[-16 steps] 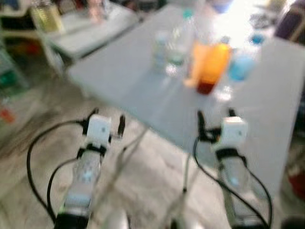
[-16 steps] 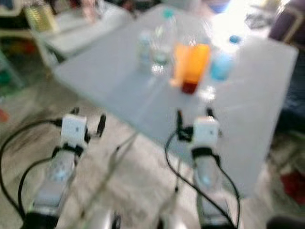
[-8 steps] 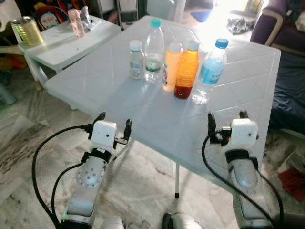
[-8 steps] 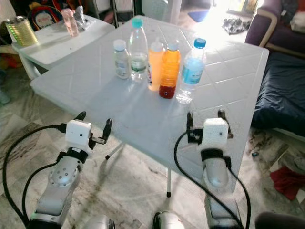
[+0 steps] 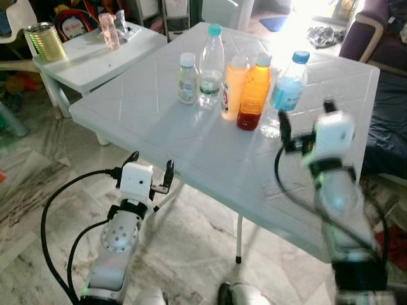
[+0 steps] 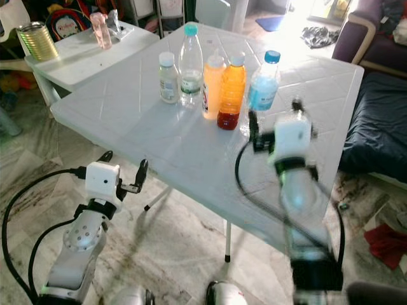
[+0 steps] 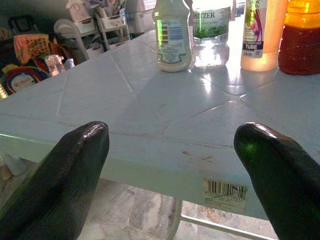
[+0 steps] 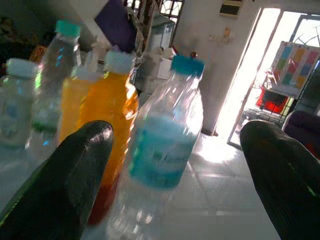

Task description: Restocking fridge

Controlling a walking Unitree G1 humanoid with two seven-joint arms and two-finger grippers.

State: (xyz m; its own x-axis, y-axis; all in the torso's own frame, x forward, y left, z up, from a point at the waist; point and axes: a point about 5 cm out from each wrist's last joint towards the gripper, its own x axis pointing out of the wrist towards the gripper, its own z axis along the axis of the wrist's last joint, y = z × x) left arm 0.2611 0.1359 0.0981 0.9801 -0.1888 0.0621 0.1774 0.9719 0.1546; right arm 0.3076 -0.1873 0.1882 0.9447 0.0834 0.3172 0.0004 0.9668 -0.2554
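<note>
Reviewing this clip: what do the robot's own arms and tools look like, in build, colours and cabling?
Both arms are silver, rounded metal; the left one has a round perforated joint cover. Each ends in a white boxy wrist block carrying two long, glossy black fingers with rounded tips. Black cables loop loosely from each wrist block back along the arm. The left tool is sharp in the eye views; the right tool is motion-blurred.

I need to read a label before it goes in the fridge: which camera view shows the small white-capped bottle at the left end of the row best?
The left wrist view: the small white-capped bottle stands sharp there, label facing the camera. Both eye views show it whole but small. In the right wrist view it is blurred at the frame's edge.
</note>
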